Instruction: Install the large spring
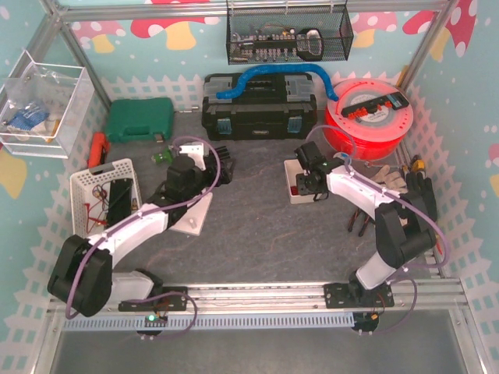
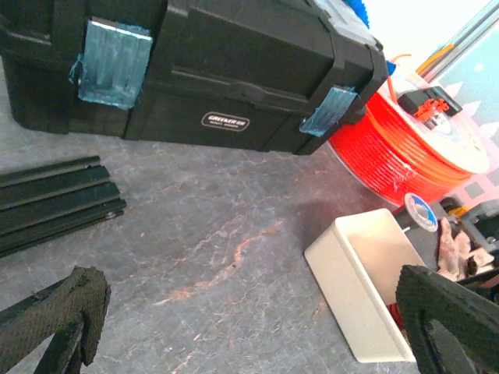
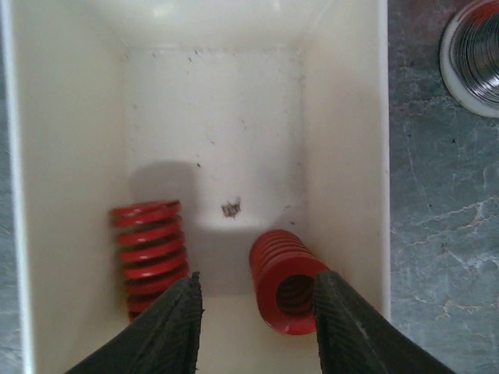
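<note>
Two red coil springs lie in a white bin (image 3: 343,156). One spring (image 3: 152,249) lies sideways at the left. The other spring (image 3: 282,284) lies end-on at the right, its bore facing me. I cannot tell which is larger. My right gripper (image 3: 257,327) is open and hangs over the bin, with the right spring just inside its right finger (image 3: 347,327). From above, the right gripper (image 1: 309,183) sits over the bin (image 1: 293,173). My left gripper (image 2: 253,312) is wide open and empty above the table, left of the bin (image 2: 359,288). It also shows from above (image 1: 187,167).
A black toolbox (image 1: 257,109) stands at the back, a red filament spool (image 1: 370,117) at the back right. Black rails (image 2: 54,199) lie by the left gripper. A white plate (image 1: 193,216) lies under the left arm. A white basket (image 1: 105,195) and green case (image 1: 140,118) stand left; a wire reel (image 3: 475,54) lies beside the bin.
</note>
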### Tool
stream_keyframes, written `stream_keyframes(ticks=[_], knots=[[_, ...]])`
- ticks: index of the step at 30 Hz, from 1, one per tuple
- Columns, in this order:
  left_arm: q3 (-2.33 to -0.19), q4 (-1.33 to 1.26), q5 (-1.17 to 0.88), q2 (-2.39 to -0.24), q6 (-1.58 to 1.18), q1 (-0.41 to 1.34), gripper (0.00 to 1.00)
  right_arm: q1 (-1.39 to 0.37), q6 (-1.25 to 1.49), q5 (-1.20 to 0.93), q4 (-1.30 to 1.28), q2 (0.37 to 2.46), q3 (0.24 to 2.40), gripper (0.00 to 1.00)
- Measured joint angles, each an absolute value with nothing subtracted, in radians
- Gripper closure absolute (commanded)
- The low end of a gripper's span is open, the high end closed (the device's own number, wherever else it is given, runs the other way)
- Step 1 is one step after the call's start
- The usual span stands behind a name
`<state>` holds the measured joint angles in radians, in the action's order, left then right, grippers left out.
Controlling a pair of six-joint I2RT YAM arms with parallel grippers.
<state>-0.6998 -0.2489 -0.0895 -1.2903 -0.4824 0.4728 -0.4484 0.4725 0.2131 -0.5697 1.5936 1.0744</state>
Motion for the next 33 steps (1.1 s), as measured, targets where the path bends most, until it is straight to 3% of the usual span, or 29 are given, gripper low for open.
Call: stream_keyframes(ticks=[26, 33], knots=[[-0.685, -0.268, -0.062, -1.22, -0.478, 0.474, 0.01, -0.43, 0.49, 0.201, -0.524, 1.758, 1.118, 0.53], [-0.685, -0.268, -0.062, -1.22, -0.475, 0.474, 0.01, -0.424, 0.48, 0.196, -0.52, 1.758, 1.127, 0.47]])
